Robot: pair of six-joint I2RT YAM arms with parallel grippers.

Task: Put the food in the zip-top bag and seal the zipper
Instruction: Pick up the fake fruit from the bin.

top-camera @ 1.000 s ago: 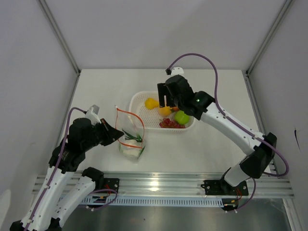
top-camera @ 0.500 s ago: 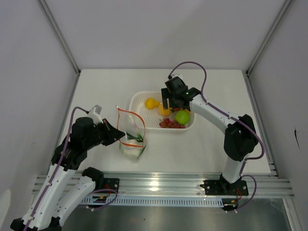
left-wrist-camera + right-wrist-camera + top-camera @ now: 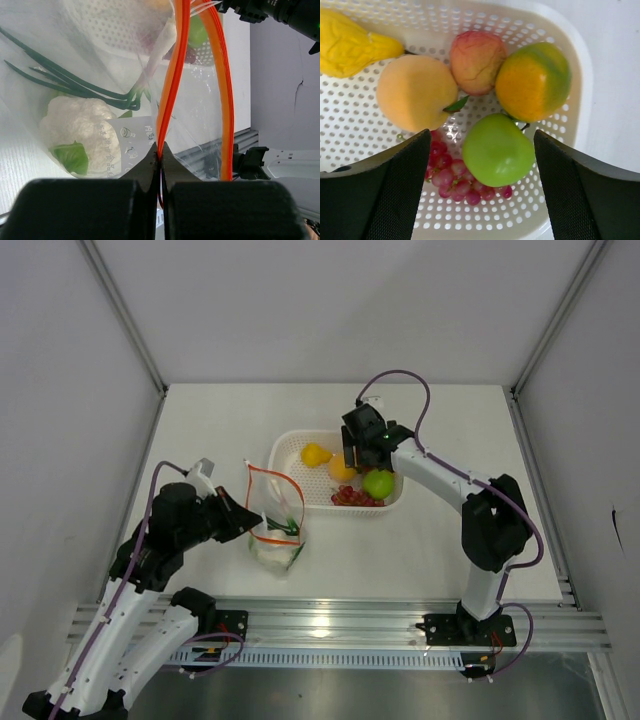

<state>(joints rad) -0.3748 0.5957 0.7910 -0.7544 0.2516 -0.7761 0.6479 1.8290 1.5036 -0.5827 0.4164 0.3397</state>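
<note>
Red-orange zipper (image 3: 172, 75) pinched by left claw (image 3: 161, 150); right claw (image 3: 482, 165) gapes above basket (image 3: 355, 125).

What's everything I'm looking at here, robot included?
table: one, white, underneath.
basket: one, white perforated, mid-table.
pear: one, yellow, in basket.
orange: one, pale orange, in basket.
orange-green fruit: one, in basket.
peach: one, pinkish, in basket.
green apple: one, in basket under right jaws.
grapes: one bunch, dark red, in basket.
zip-top bag: one, clear, orange zipper, left of basket.
cauliflower: one, white, inside bag.
green onions: one bunch, inside bag.
left jaws: shut on zipper.
right jaws: open, empty, over basket.
</note>
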